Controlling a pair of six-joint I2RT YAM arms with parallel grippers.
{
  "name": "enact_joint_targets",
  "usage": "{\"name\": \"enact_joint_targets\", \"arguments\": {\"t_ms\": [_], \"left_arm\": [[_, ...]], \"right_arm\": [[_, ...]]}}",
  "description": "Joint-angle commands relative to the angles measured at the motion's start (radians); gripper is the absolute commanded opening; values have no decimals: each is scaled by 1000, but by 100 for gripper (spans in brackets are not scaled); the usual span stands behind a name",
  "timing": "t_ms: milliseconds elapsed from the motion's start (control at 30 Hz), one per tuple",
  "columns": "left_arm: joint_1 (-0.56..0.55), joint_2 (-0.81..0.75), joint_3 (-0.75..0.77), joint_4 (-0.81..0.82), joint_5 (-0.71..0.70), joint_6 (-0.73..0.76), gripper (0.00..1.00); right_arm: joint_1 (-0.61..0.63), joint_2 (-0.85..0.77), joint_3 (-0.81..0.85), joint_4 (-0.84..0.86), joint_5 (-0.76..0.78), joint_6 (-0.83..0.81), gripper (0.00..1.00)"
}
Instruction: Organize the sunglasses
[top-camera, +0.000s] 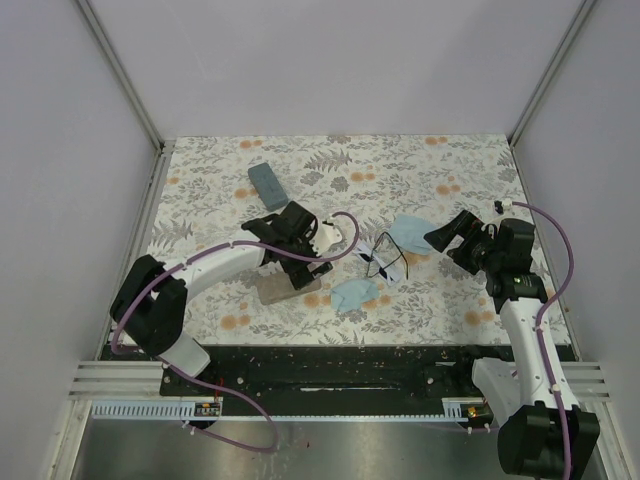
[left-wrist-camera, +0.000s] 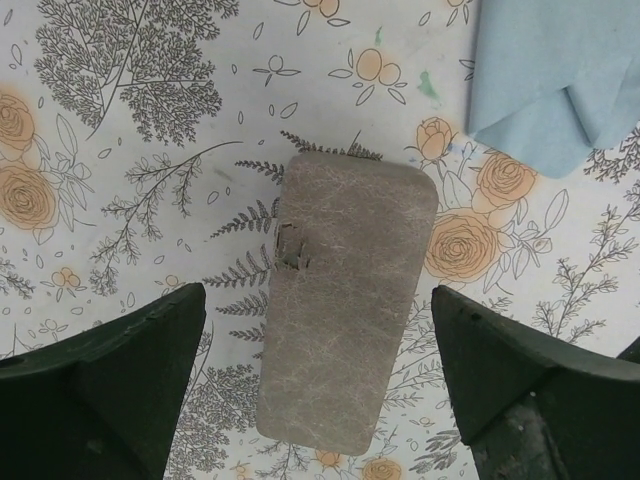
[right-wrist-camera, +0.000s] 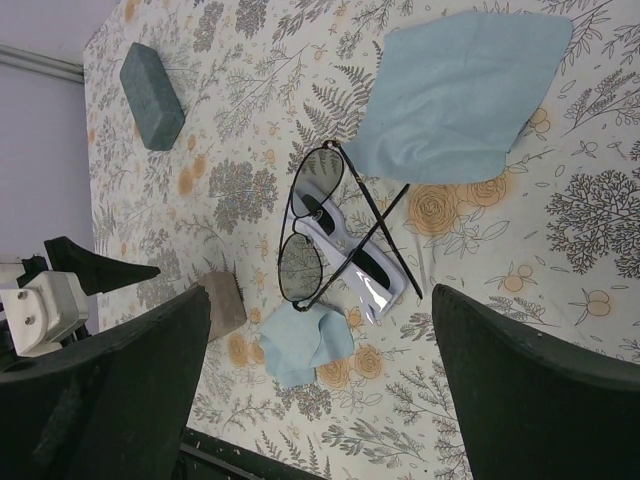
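Edges: white walls closing in the floral table (top-camera: 470, 170) on the left, far and right sides; black strip along the near edge, by the arm bases.
Open room: bare floral stretch along the far wall, right of the slate-blue case (top-camera: 267, 182); things crowded at mid-table.
Writing: only a small dark mark (left-wrist-camera: 291, 250) on the long edge of the tan case (left-wrist-camera: 345, 330), not legible.
Left gripper (left-wrist-camera: 315, 310): spread wide, one finger on each side of the tan case; contact cannot be told.
Right gripper (right-wrist-camera: 320, 295): spread wide, pinching nothing, facing the sunglasses from the right.
Sunglasses (right-wrist-camera: 298, 268): at mid-table between the two grippers, arms crossed, lying over a white glossy piece (right-wrist-camera: 365, 270); top rim at the corner of the large blue cloth (right-wrist-camera: 455, 95), small blue cloth (right-wrist-camera: 305, 345) just beside; apart from all fingers.
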Motion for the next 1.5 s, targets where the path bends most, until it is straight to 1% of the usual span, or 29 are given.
{"name": "enact_joint_targets", "arguments": {"t_ms": [0, 167, 300, 433, 567, 667, 767, 867, 967, 1100, 1167, 1233, 1267, 1400, 1467], "left_arm": [[3, 5, 4, 34, 15, 47, 99], [-4, 37, 12, 31, -62, 49, 99], [-3, 63, 20, 29, 6, 49, 99], [-4, 95, 40, 9, -14, 43, 99], [-4, 89, 26, 9, 36, 55, 99], [-6, 87, 29, 3, 24, 55, 99], [-6, 92, 30, 0, 18, 55, 93], [-6, 104, 35, -15, 44, 54, 95], [-9, 115, 41, -27, 43, 52, 94], [-12, 133, 56, -47, 61, 41, 82], [-15, 135, 61, -55, 70, 41, 72], [-17, 127, 70, -60, 59, 43, 58], [-17, 120, 72, -58, 61, 41, 53], [-18, 88, 84, -49, 96, 28, 43], [-17, 78, 107, -60, 150, 9, 39]], "right_arm": [[2, -1, 7, 36, -25, -20, 99], [2, 3, 10, 35, -31, -20, 100], [2, 8, 13, 36, -30, -20, 99], [0, 7, 19, 35, -31, -18, 99], [0, 14, 17, 36, -33, -18, 99], [2, 23, 19, 43, -39, -15, 99], [2, 30, 19, 49, -40, -15, 99], [0, 31, 19, 49, -42, -16, 99], [2, 31, 14, 50, -37, -15, 100], [2, 28, 14, 50, -33, -16, 100], [2, 28, 14, 49, -33, -18, 99], [2, 30, 13, 49, -33, -16, 99], [2, 28, 13, 49, -33, -18, 99], [2, 31, 11, 49, -34, -18, 99], [2, 34, 11, 50, -40, -15, 99]]}}
